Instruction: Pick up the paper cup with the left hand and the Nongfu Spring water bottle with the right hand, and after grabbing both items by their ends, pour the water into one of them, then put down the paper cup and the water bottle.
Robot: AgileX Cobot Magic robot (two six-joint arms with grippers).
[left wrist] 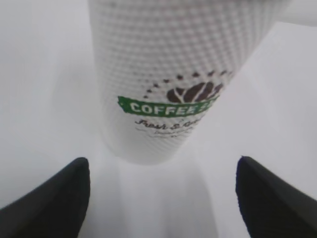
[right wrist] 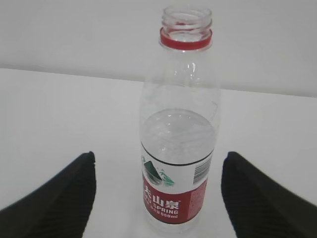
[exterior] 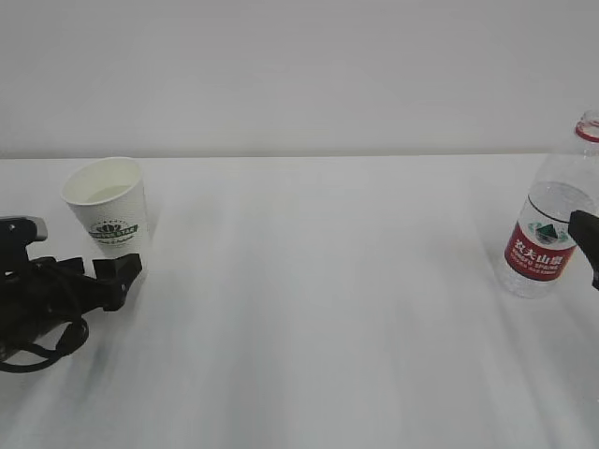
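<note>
Nearest in the left wrist view, the left hand (left wrist: 161, 198) shows only as two black fingertips (left wrist: 54, 198) at the bottom corners, spread wide with bare white table (left wrist: 163, 208) between them and nothing gripped. Just beyond that gap and centred on it stands the paper cup (left wrist: 173, 74), upright, white and dimpled, its green "COFFEE" band and dark bean logo facing the hand; neither fingertip touches it. From the exterior view the same left hand (exterior: 120, 271) lies low at the left edge with looped cables behind it, its tip just in front of the cup's (exterior: 110, 208) base, the cup's open mouth tipped slightly toward the camera. In the right wrist view the right hand (right wrist: 157, 198) is likewise spread, its two ribbed black fingertips (right wrist: 262, 198) well apart and empty. Ahead of them, in line with the gap, the Nongfu Spring water bottle (right wrist: 179, 129) stands upright and uncapped, red ring at the neck, red label low on the body. The water (right wrist: 179, 130) fills it to roughly the middle. In the exterior view the bottle (exterior: 552, 215) stands at the far right, with a black piece of the right hand (exterior: 586, 241) just beside its label.
</note>
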